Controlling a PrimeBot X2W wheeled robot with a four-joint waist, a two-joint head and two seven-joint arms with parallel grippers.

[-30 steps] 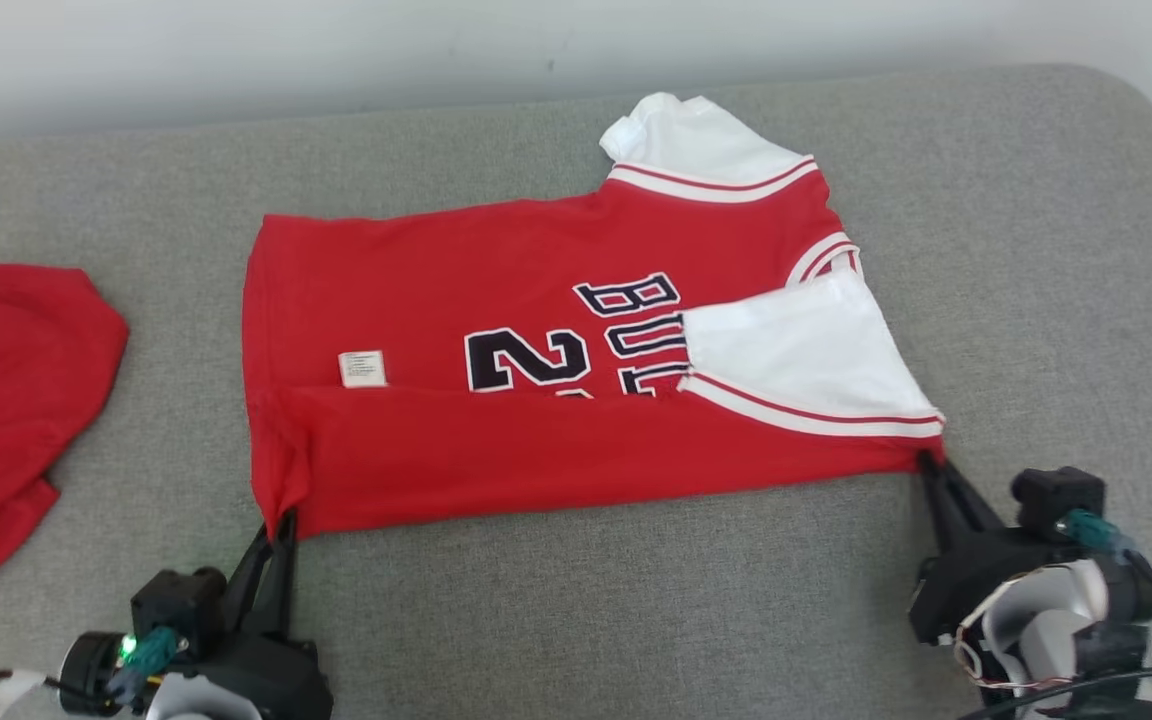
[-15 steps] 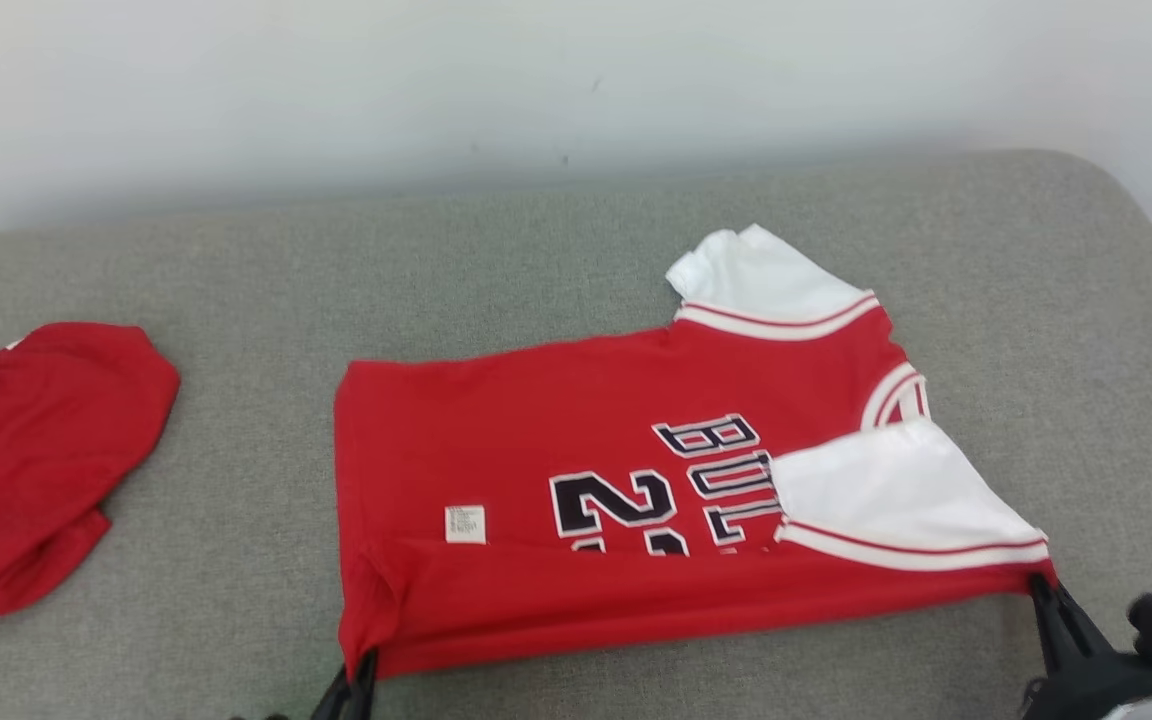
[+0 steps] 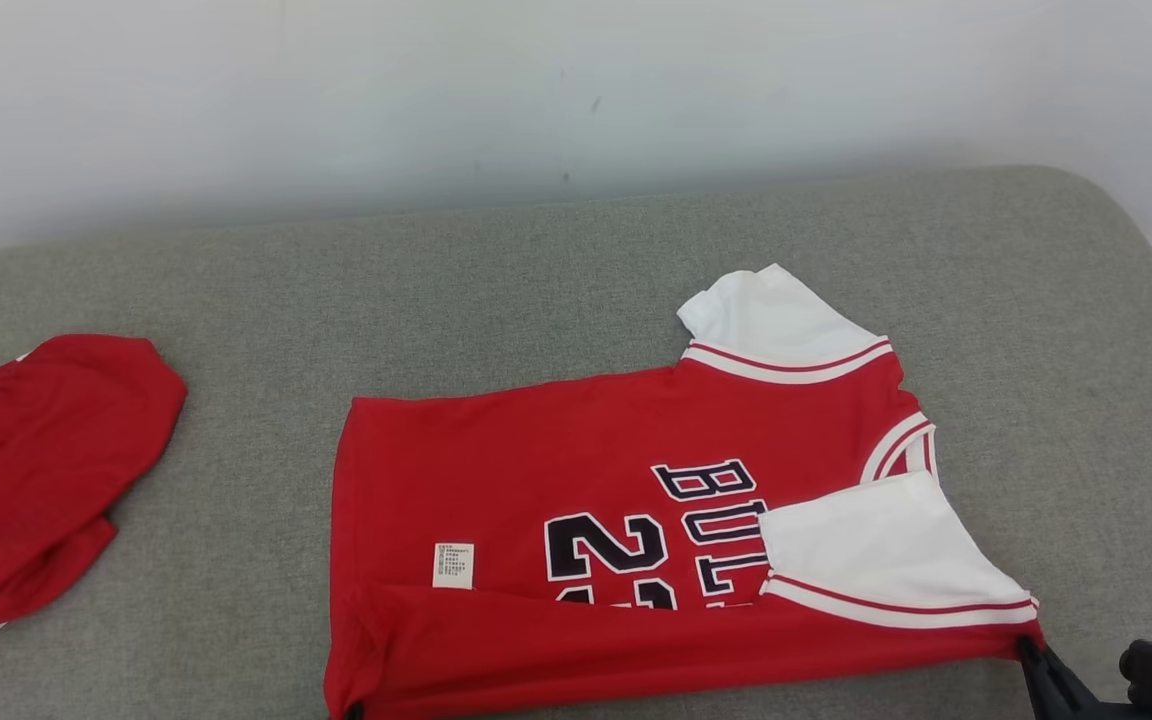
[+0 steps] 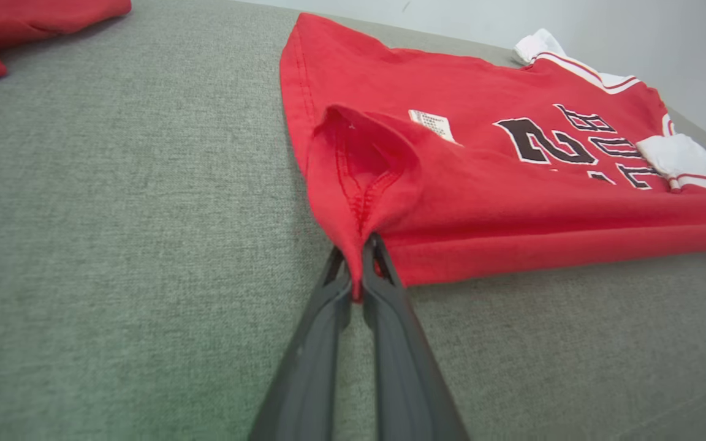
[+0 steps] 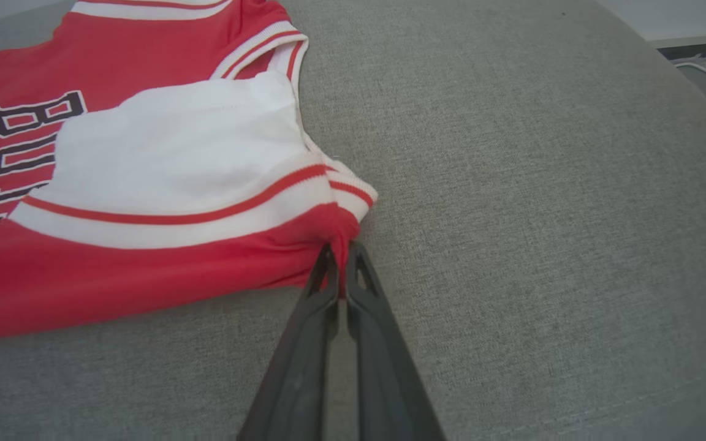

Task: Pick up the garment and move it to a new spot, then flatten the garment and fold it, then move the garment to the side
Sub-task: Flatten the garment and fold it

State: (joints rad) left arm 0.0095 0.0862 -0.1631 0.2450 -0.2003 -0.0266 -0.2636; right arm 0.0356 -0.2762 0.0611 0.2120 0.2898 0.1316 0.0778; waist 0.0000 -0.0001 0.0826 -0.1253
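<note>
The garment (image 3: 576,470) is a red jersey with white sleeves and dark lettering, lying flat on the grey cushion with its near long edge folded over itself. My left gripper (image 4: 359,245) is shut on the garment's (image 4: 482,184) near hem corner, where the red cloth bunches between its fingers. My right gripper (image 5: 341,252) is shut on the garment's (image 5: 144,184) near shoulder corner, just below the white sleeve. In the head view the right gripper (image 3: 1028,652) shows at the bottom right, touching that corner.
A second red cloth (image 3: 26,470) lies crumpled at the cushion's left side, and shows again as the red cloth (image 4: 34,18) in the left wrist view. The grey cushion (image 3: 556,270) stretches behind the garment to a pale wall (image 3: 536,90). Its rounded right edge drops to the floor.
The head camera has tilted up and I have drawn the garment toward me, so the garment sits lower in the picture and both grippers have slid toward the bottom edge. Both grips on the near corners hold as before.
</note>
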